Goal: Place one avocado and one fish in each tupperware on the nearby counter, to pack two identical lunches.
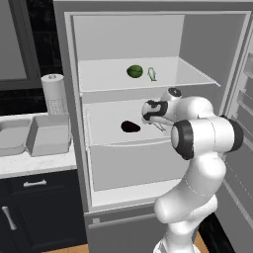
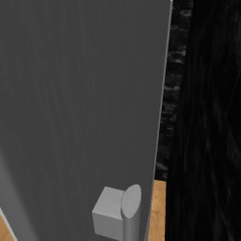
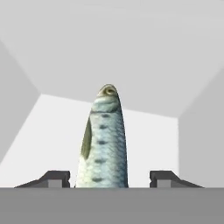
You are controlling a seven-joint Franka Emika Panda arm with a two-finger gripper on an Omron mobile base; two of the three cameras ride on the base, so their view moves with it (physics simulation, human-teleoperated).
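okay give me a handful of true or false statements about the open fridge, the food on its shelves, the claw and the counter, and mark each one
1. The fridge stands open. True.
2. A green avocado sits on the upper shelf. True.
3. The upper shelf holds three avocados and no fish. False: one green avocado lies there, with a pale fish beside it.
4. In the hand view, a fish lies between the claw's fingertips. True.
5. The claw's jaws press flat against both sides of that fish. False: a gap shows on each side.
6. The counter lies right of the fridge. False: it lies to the left in the left base view.
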